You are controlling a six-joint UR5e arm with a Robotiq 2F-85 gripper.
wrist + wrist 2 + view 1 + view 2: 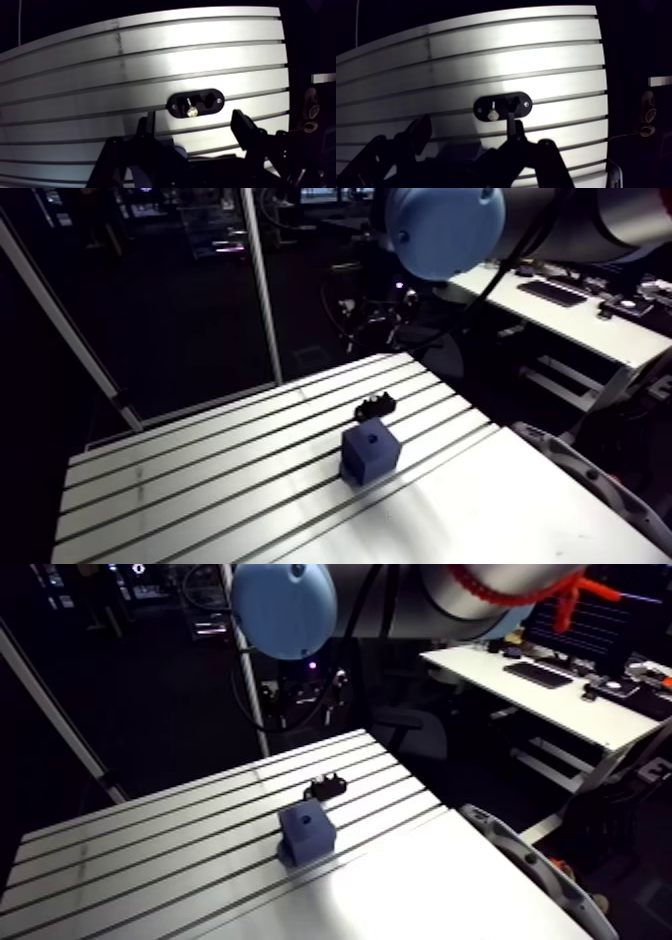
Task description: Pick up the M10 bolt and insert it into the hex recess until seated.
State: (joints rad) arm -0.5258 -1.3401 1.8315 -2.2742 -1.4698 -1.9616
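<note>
Status: none of the task was done yet on your run. The M10 bolt [190,109] sat in its black holder [212,102], close to the table's [200,478] far edge as the arm view showed it. The blue block [370,451] stood just beside the holder, toward the table's middle. The hole in its top face looked empty; I couldn't confirm it was hex. Your gripper [192,124] was wide open, with nothing held and nothing touched. It hung above the holder, bolt roughly on the line between the fingers. Left for you, by my read: descend, grip, lift, carry to block, insert, seat.
</note>
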